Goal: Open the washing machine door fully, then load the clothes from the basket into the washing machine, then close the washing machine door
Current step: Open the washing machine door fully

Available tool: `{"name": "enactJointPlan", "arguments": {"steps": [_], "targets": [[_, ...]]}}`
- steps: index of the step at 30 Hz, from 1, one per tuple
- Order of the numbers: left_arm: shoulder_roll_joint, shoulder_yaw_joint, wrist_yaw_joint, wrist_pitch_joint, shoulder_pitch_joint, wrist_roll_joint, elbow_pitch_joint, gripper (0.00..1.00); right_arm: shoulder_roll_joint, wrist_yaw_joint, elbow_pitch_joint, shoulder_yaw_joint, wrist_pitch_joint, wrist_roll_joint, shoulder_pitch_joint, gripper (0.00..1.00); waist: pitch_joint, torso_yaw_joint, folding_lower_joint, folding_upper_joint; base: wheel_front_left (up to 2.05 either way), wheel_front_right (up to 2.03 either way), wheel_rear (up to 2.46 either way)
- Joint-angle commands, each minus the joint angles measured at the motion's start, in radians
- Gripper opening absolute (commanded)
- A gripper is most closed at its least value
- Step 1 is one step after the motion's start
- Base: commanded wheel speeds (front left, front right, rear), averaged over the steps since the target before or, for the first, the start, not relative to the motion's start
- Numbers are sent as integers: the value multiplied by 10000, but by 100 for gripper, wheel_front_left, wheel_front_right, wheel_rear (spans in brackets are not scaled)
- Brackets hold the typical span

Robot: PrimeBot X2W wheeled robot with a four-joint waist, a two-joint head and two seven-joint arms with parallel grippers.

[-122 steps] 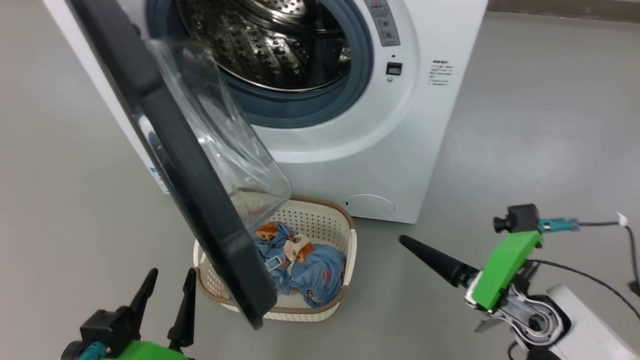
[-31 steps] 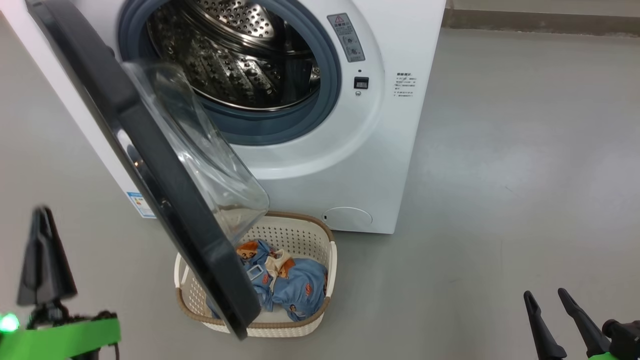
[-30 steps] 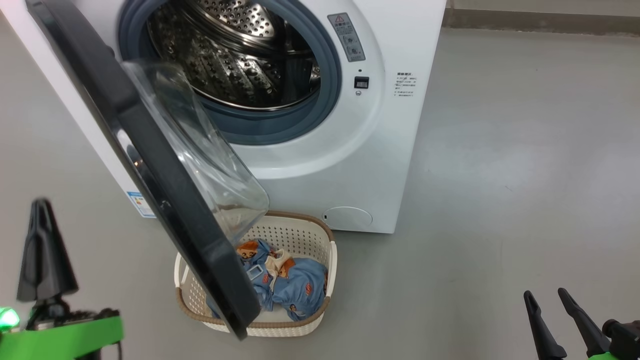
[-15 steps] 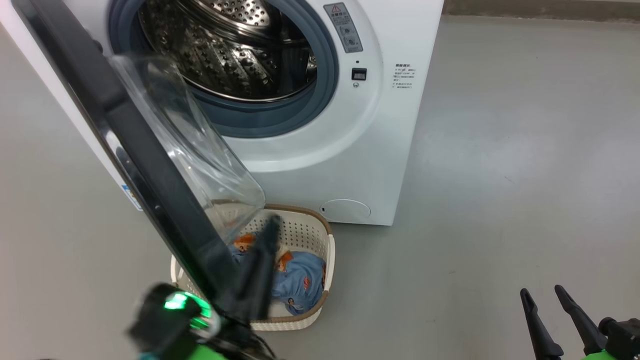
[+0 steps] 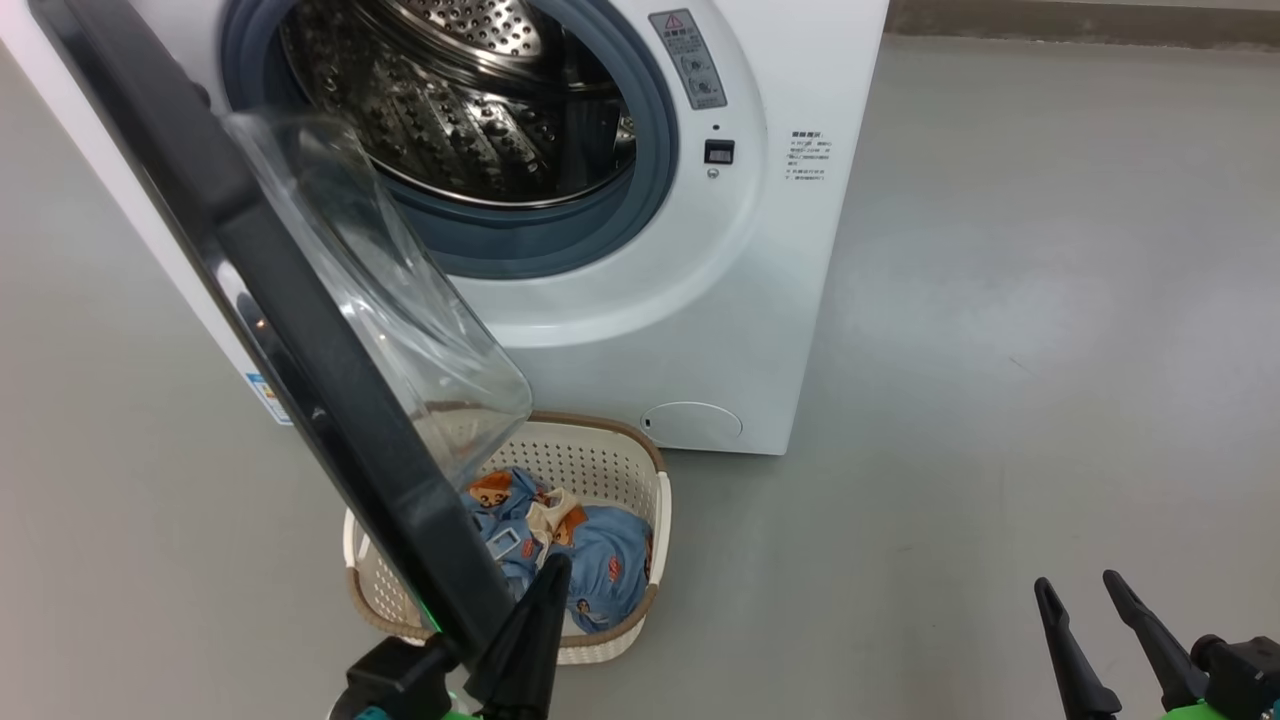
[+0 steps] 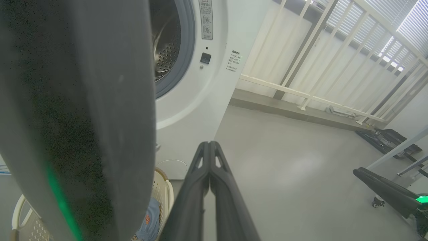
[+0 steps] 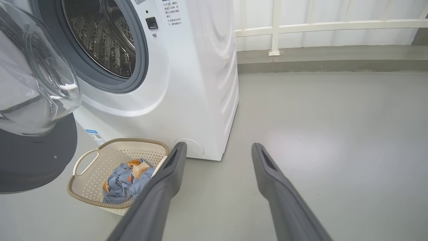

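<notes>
Head view: the door point(image 5: 345, 420) is covering the left part of the basket point(image 5: 610, 455) and some of the clothes point(image 5: 600, 555); the top edge is cutting off the washing machine point(image 5: 700, 330), and the left gripper point(image 5: 553, 570) and the right gripper point(image 5: 1075, 582) are running off the bottom edge. The printed notice point(image 5: 808, 158) is showing too small to read. Left wrist view: the door's blurred rim is hiding most of the basket.

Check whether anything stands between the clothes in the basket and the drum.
The partly open door hangs over the left part of the basket, its glass bulge crowding that side of the way up to the drum. Right of it, the clothes look clear. The shut left claw sits by the door's lower edge.
</notes>
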Motion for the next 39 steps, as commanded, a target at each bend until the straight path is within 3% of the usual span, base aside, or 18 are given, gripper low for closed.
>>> {"name": "enactJointPlan", "arguments": {"steps": [1,16,39], "targets": [[21,318,49,-147,-339,-74,17,0,-163,16,-251,232,-126,-74,-209,100,-28,14,0,0,0,0,0],[21,749,172,-464,-727,-575,1254,0,-185,16,-324,306,-126,-86,-161,100,-53,120,0,0,0,0,0],[20,1092,448,-489,-368,-110,672,0,-267,16,-404,546,-126,-156,-277,100,151,1359,0,0,0,0,0]]}}
